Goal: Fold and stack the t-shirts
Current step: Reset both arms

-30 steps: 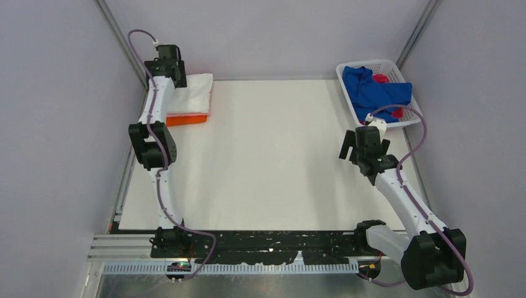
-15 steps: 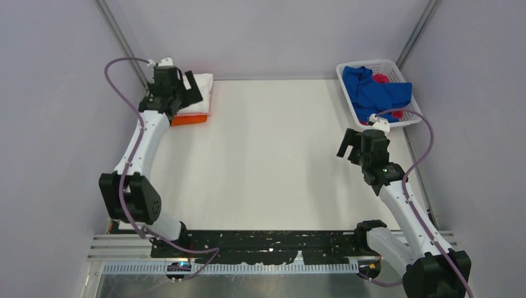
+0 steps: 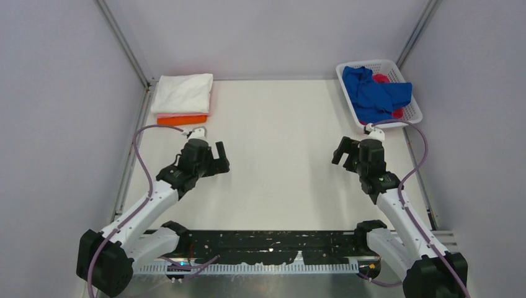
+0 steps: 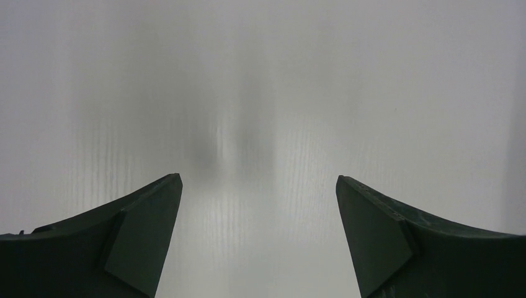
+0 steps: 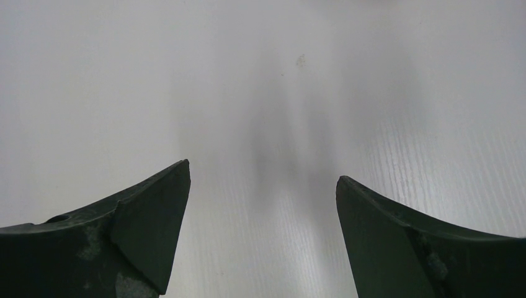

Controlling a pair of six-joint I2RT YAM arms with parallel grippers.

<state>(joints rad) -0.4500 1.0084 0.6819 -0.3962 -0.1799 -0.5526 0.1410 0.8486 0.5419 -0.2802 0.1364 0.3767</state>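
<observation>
The left gripper point(image 3: 214, 160) has pulled back from the upper left, fingers wide and empty; there the white shirt point(image 3: 184, 93) lies folded on the orange shirt point(image 3: 181, 119); the right gripper point(image 3: 346, 155), equally wide, waits below the basket point(image 3: 378, 63) at upper right, where the blue shirt point(image 3: 372, 93) and red shirt point(image 3: 381, 78) are likely next.

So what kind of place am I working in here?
Likely a robot lab cell, not a home: a white table walled by plain grey panels, arms bolted to a metal rail, with folded t-shirts and a white basket as props.
</observation>
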